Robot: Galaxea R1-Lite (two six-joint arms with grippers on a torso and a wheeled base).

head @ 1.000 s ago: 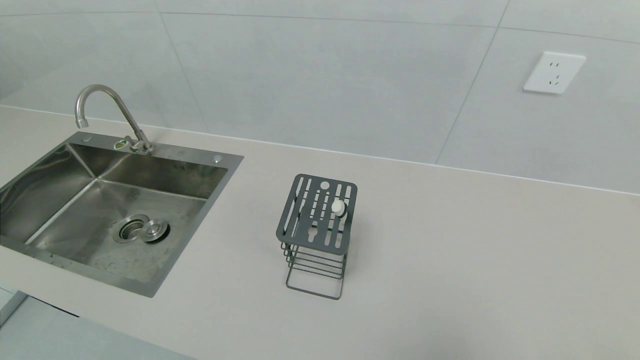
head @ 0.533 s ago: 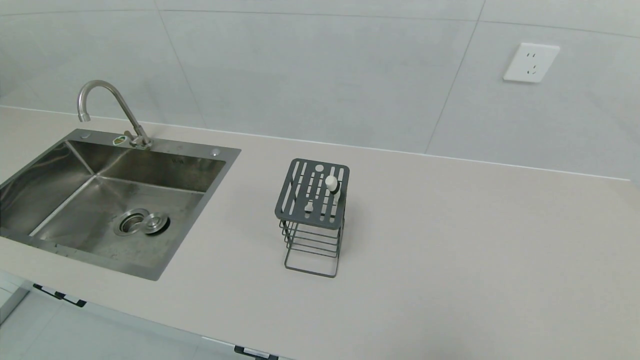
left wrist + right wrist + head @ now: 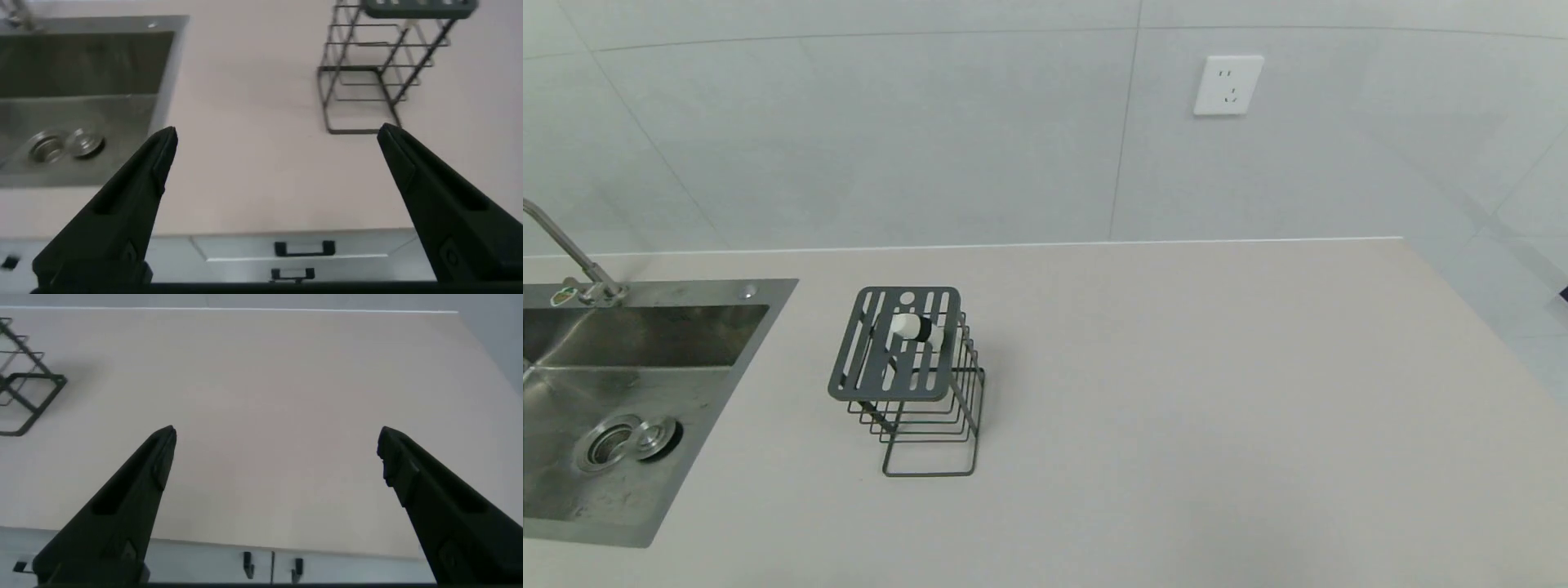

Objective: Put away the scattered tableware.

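While left gripper (image 3: 278,135) and right gripper (image 3: 276,434) both hang spread wide w/ nothing held, I've got the rack (image 3: 903,371) on the counter (image 3: 1176,408) beside the sink (image 3: 645,384) — white-black handle (image 3: 911,328) poking up thru its top. Left arm's nearer; rack lies ahead, slightly right of it.

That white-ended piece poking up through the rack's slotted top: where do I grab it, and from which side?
Grip the white end where it stands above the slotted top of the rack, coming straight down. The rest sits inside the wire frame, so a side approach looks blocked. The left tool, open, seems nearer.
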